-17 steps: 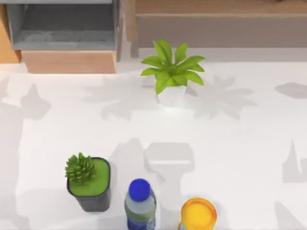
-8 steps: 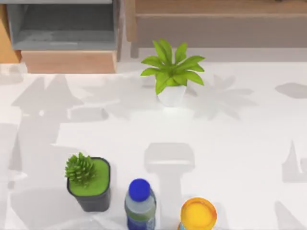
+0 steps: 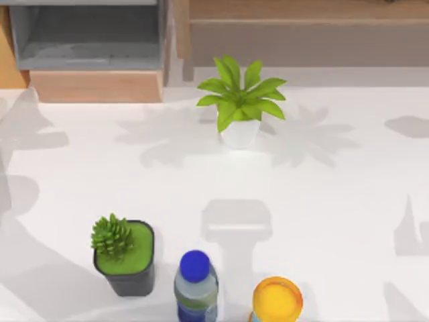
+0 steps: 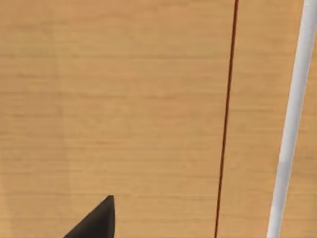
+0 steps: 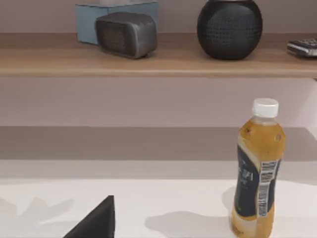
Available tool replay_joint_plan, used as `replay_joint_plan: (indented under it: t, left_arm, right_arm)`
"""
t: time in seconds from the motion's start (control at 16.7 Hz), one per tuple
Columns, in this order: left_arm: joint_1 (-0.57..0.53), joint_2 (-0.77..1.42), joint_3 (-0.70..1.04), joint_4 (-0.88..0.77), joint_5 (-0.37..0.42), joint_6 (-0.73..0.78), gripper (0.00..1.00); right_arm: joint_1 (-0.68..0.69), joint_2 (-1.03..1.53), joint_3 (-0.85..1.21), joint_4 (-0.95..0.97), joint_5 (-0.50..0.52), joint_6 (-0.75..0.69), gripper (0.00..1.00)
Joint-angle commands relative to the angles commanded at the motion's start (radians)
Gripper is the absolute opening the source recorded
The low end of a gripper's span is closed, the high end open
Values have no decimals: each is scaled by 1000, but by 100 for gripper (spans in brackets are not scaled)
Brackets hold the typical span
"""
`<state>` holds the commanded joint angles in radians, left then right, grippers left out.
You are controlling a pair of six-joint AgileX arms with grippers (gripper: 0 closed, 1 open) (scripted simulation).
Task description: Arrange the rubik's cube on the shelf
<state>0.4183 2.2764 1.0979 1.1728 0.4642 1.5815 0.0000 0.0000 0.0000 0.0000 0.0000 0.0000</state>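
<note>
The rubik's cube is out of view. The shelf (image 3: 301,9) is a long tan ledge with a grey-brown panel below it, at the table's back right. The right wrist view faces the shelf (image 5: 158,62) from low over the white table. A dark tip of my right gripper (image 5: 96,220) juts in at that picture's lower edge, with nothing against it. A dark tip of my left gripper (image 4: 96,220) hangs over a tan wooden surface (image 4: 124,99) crossed by a thin dark red line and a white strip.
On the shelf stand a grey rounded device (image 5: 126,33), a black round speaker (image 5: 229,27) and a blue box (image 5: 89,17). A yellow drink bottle (image 5: 257,168) stands before it. The table holds a leafy plant (image 3: 240,100), a succulent pot (image 3: 125,255), a blue-capped bottle (image 3: 196,285) and an orange-lidded container (image 3: 276,300). A grey compartment (image 3: 90,40) sits back left.
The arm's shadow on the table's left half has slid from near the middle toward the left edge. The plants, bottles and shelf have not moved.
</note>
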Motion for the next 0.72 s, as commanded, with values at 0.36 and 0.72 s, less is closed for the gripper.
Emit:
replay_joint_plan:
  t: [0.36,0.72]
  left_arm:
    - [-5,4,1,-1,-2,2,100]
    - [-23,54,108,-54,-22,2,100]
  right_arm:
    - [0,0,0,0,0,0,100]
    - [0,0,0,0,0,0,100]
